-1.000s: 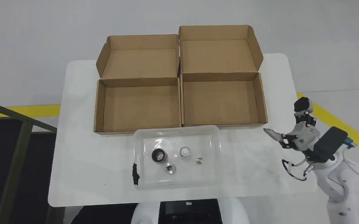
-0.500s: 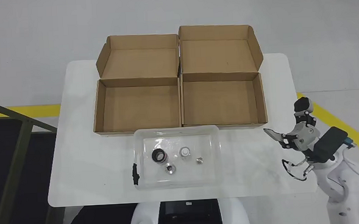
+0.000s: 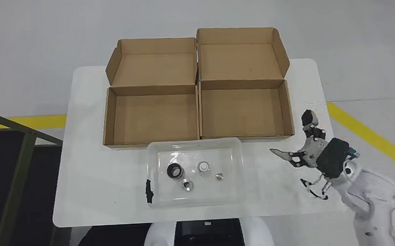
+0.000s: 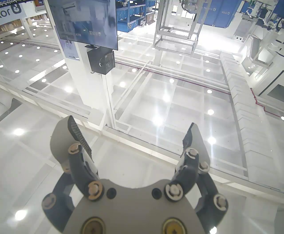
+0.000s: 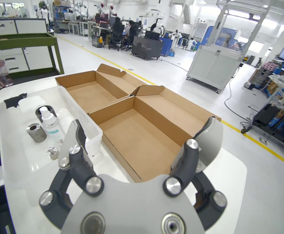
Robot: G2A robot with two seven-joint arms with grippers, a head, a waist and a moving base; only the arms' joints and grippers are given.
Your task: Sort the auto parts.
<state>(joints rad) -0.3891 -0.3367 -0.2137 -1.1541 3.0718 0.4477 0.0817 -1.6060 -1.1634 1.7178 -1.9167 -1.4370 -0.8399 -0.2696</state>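
Note:
A clear plastic tray (image 3: 194, 143) at the table's front holds a black ring (image 3: 176, 171), a small white bottle (image 3: 204, 167), a metal cylinder (image 3: 187, 186) and a small metal part (image 3: 219, 176). In the right wrist view the tray stands to the left of my right gripper, with the ring (image 5: 45, 110), bottle (image 5: 51, 126), cylinder (image 5: 36, 132) and small part (image 5: 53, 153) inside. My right gripper (image 3: 291, 133) (image 5: 143, 124) hangs open and empty over the table, right of the tray. My left gripper (image 4: 131, 126) is open, empty, and faces a ceiling.
Two open, empty cardboard boxes stand side by side behind the tray, the left box (image 3: 150, 117) and the right box (image 3: 245, 111); their lids lean back. A black clip (image 3: 148, 191) sits on the tray's left rim. Bare white table (image 3: 85, 162) lies on both sides.
My right arm has moved left, from beyond the table's right edge to over the table and nearer the tray. The tray, parts and boxes have not shifted.

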